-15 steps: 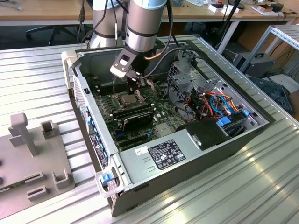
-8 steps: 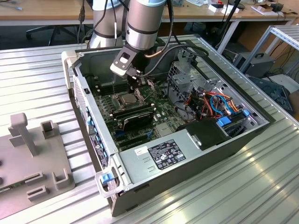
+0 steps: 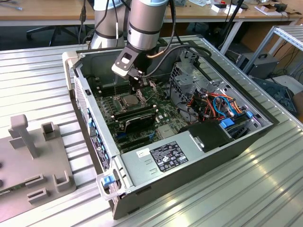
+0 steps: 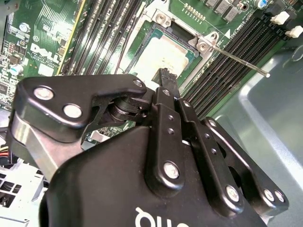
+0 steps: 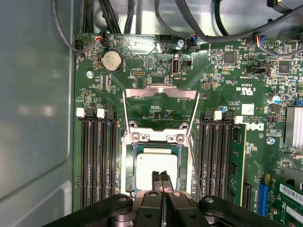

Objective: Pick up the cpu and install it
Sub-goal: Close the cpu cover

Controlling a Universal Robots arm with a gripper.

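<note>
Desk: a ribbed silver aluminium desk (image 3: pixel 227 189) runs across the exterior view. On it lies an open grey metal computer case (image 3: pixel 156 191) on its side, cavity facing up. On the exterior view's left, well apart from the case, sits a flat grey fixture plate (image 3: pixel 19 189) with upright grey holders on it.

Room: behind the desk we see long pale wooden worktops (image 3: pixel 47 9) strewn with cables and small parts, and on the exterior view's right a bare silver metal shelf frame (image 3: pixel 284 33) over dark equipment on the floor.

Inside the case: a green motherboard (image 5: pixel 222 75), a grey power supply box with a black label (image 3: pixel 161 158) at the near end, and a tangle of orange and blue cables (image 3: pixel 222 101) towards the exterior view's right. Rows of long black memory slots (image 5: pixel 97 161) flank the socket on both sides; a round silver coin battery (image 5: pixel 112 60) sits further up the board.

The silver-and-grey robot arm (image 3: pixel 147 19) reaches down into the case. The small square silvery-grey cpu (image 5: pixel 149 163) lies flat in its socket, with the hinged metal socket frame (image 5: pixel 158 89) swung open beyond it and a thin metal lever rod (image 4: pixel 236 59) standing clear to one side.

The black pincer (image 5: pixel 160 174) hangs directly over the cpu, its two fingers pressed together with nothing between them. We cannot tell whether the tips touch the chip's face.
</note>
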